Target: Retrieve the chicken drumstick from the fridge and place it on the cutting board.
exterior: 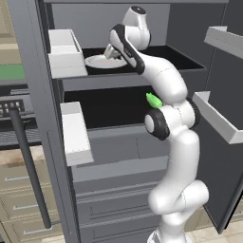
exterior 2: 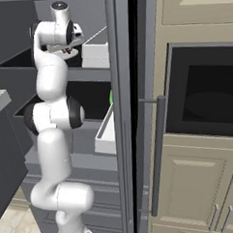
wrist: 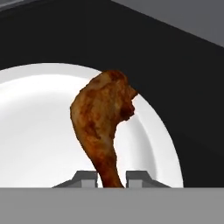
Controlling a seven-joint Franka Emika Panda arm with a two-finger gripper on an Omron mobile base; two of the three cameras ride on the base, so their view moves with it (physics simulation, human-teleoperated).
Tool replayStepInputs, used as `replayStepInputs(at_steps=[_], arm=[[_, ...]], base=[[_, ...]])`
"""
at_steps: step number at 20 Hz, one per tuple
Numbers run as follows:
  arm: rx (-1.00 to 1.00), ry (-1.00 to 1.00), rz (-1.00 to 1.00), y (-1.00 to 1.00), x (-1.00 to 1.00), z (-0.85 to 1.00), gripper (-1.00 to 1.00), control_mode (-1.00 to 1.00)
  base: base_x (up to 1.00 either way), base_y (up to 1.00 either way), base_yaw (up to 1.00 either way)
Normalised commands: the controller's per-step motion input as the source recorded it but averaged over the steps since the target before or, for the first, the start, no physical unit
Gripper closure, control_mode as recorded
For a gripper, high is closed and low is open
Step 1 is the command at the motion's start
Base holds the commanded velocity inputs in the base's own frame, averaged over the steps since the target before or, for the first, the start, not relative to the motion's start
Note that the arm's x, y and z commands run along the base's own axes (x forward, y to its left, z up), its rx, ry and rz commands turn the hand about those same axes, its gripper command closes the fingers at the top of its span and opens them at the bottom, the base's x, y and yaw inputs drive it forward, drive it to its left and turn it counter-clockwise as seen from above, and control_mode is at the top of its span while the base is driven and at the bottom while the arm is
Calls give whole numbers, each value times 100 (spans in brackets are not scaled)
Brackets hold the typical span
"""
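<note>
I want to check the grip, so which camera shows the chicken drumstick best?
The hand view: the chicken drumstick stands large against the white plate, its narrow end between the fingertips. Right base view gives a reddish speck; in the left, the arm hides it.

chicken drumstick (wrist: 101,127) on plate (wrist: 35,131) — plate on fridge (exterior: 190,61) shelf

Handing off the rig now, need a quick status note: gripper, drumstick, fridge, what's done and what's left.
Gripper: shut on the chicken drumstick, fingers pinching its thin bone end.
Drumstick: over the white plate on the upper shelf inside the fridge; whether it has lifted clear of the plate is not clear.
Fridge: doors open, arm reaching in at upper-shelf height. A small green vegetable sits on the shelf below.
Done: fridge reached, drumstick grasped.
Left: lift it off the plate, pull it out of the fridge, carry it to the cutting board and set it down.
</note>
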Motion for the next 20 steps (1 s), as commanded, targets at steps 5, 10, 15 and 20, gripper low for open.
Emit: replayStepInputs(at_steps=[5,10,15,20], arm=[[0,0,-39,-16,-19,1,100,-100],[0,-1,-37,-12,-26,0,100,-100],[0,-1,-3,0,-2,4,100,-100],[2,-13,-3,-7,-13,24,100,-100]], base=[[0,0,0],[0,0,0],[0,0,0],[0,0,0]])
